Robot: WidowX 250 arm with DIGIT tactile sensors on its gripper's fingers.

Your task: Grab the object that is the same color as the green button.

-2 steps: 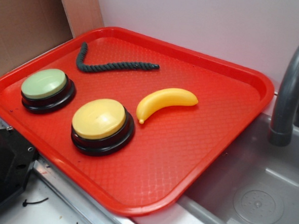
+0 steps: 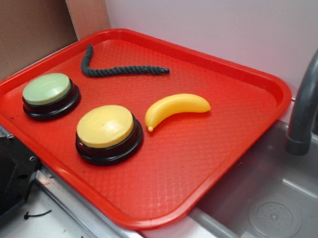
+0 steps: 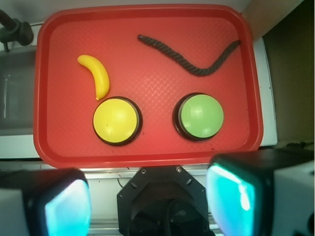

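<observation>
A dark green twisted rope piece (image 2: 119, 69) lies bent in a V at the far left of the red tray (image 2: 199, 170); from the wrist it shows as a wavy line (image 3: 197, 61) at the tray's upper right. The green button (image 2: 47, 89) (image 3: 199, 116), pale green on a black base, sits at the tray's near left. My gripper (image 3: 147, 201) hangs high above the tray's near edge, well away from the rope. Its fingers (image 3: 66, 206) stand wide apart with nothing between them. In the exterior view the gripper is out of frame.
A yellow-topped button (image 2: 105, 127) (image 3: 116, 120) stands beside the green one, and a yellow banana (image 2: 176, 107) (image 3: 97, 76) lies just past it. A grey sink (image 2: 272, 212) with a dark faucet (image 2: 310, 96) is right of the tray. Brown board (image 2: 30, 25) rises at the left.
</observation>
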